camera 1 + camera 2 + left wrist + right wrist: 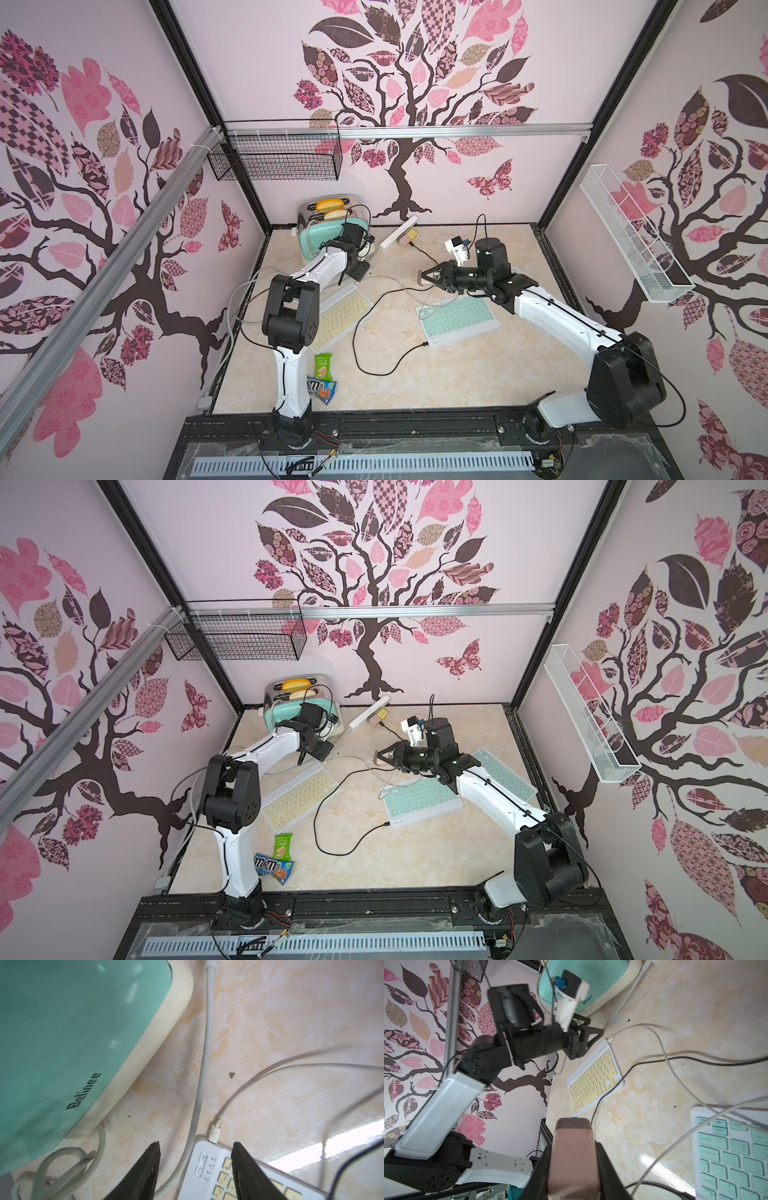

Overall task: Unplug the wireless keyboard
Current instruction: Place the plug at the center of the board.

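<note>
Top views, step: left hand (351, 276) hovers over the yellow keyboard (340, 318), at its end nearest the toaster (332, 232); unplugging looks not yet done.
Top views, count: three keyboards, the yellow one plus two teal keyboards (419, 802) (505, 773); two snack packets (284, 845) (274, 868); one toaster; two hands.
Left wrist: jaws apart, empty; white plug (214, 1133) seems seated in the keyboard edge facing the toaster.
Next move: close on the plug, pull straight out.
Right wrist: right hand (573, 1153) clamped on a pink block (572, 1136), well apart from the toaster.
</note>
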Controlling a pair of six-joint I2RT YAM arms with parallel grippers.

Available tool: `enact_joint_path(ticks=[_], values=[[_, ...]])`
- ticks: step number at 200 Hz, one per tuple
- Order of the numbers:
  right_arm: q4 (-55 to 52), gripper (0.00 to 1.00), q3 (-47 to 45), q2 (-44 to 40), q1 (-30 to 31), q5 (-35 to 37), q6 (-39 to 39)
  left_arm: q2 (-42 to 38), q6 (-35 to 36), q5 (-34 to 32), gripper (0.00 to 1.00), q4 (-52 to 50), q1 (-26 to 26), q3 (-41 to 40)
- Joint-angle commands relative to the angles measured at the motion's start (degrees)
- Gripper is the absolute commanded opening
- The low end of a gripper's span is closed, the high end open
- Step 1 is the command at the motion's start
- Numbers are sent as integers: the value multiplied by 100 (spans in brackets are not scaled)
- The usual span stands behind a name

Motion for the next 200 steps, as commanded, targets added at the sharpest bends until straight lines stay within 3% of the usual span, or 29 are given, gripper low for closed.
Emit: enact_joint_path(ticks=[1, 24, 73, 101, 121, 144, 151, 169, 180, 189, 200], values=[[-258, 0, -103, -49, 193, 92, -408, -646, -692, 451, 60, -70, 30, -213], [-661, 0, -79, 327, 604, 181, -929, -1235, -1232, 880, 60, -58, 24, -705], [-497, 0, -22, 1454, 1351, -141, -1240, -2393, -1935, 1185, 56, 132, 30, -1923], [-453, 0, 207, 2161, 1698, -210, -1333, -2798, -2041, 1348, 54, 228, 30, -2391], [99, 0, 144, 2533, 1717, -363, -1046, -2990, -1975, 1488, 53, 296, 30, -2635], [31, 0, 334, 2897, 1724, -455, -1137, -3090, -1725, 1834, 54, 222, 26, -2711], [-50, 9, 381, 2953, 1719, -432, -1202, -3123, -1612, 1934, 54, 196, 36, -2724], [-414, 44, 517, 2958, 1724, -188, -1457, -3198, -1178, 2339, 64, 183, 31, -2827], [-603, 53, 598, 2940, 1715, -70, -1577, -3299, -971, 2640, 75, 376, 26, -2989], [-761, 60, 705, 2911, 1715, -10, -1681, -3420, -915, 2826, 97, 652, 30, -3176], [-957, 68, 824, 2875, 1702, 94, -1804, -3551, -894, 3023, 98, 990, 26, -3405]])
